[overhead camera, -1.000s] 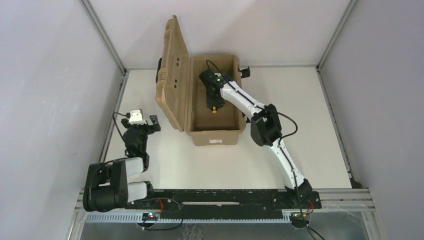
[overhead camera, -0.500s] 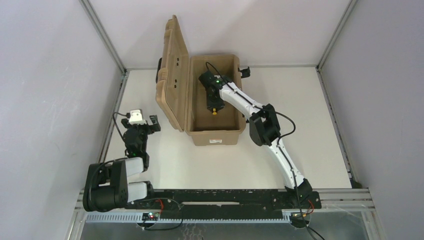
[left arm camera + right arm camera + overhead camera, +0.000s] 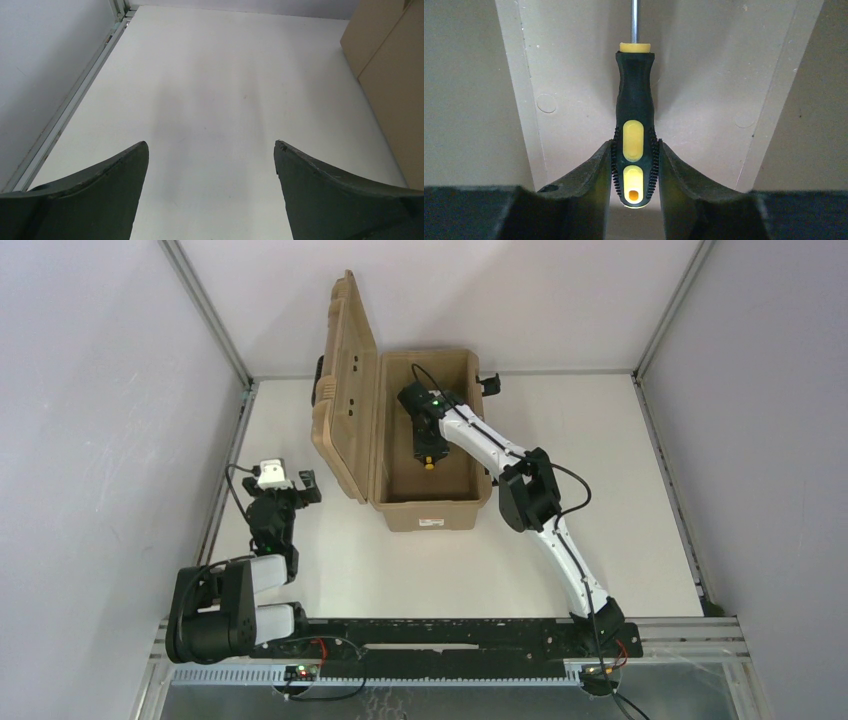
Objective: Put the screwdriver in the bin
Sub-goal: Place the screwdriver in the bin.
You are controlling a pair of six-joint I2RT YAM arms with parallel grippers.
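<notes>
Parked far left with left gripper [image 3: 210, 150] spread wide and empty over table [image 3: 200, 75]. Inside open bin [image 3: 400, 508], clamped on screwdriver [image 3: 634, 90] handle butt with right gripper [image 3: 634, 147]. Risks: bouncing off the bin floor if released high, or dragging it out on a sticky pad.
</notes>
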